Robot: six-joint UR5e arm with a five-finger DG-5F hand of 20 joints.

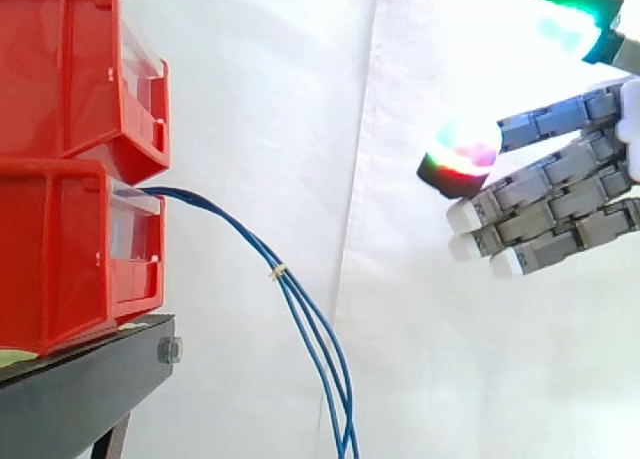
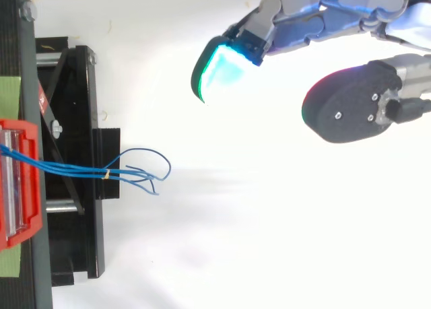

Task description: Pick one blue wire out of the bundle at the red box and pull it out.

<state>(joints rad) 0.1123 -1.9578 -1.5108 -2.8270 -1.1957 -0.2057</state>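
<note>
Surveying the scene from my remote station, I record the white curtain (image 1: pixel 300 99) behind all of the work. Two red bins stand stacked at the left in the side view, the upper bin (image 1: pixel 60 69) resting on the lower bin (image 1: pixel 60 259), and both sit on the black stand (image 1: pixel 80 394).

The hand (image 1: pixel 570 194) hangs at the right, level with the seam between the bins and well apart from them. Its fingers reach out nearly straight toward the bins, spread and relaxed, with nothing in their grasp. One fingertip pad (image 2: pixel 219 70) glows cyan-green in the top view.

The bundle of blue wires (image 1: pixel 240 228) comes out of the front of the lower bin, arcs away and hangs down past the edge of the stand. No part of the hand touches it. In the top view the loose wire ends (image 2: pixel 151 178) splay apart just beyond the stand.

A small pale tie (image 1: pixel 279 272) binds the wires together partway along. A bolt (image 1: pixel 169 351) shows on the corner of the stand.
</note>
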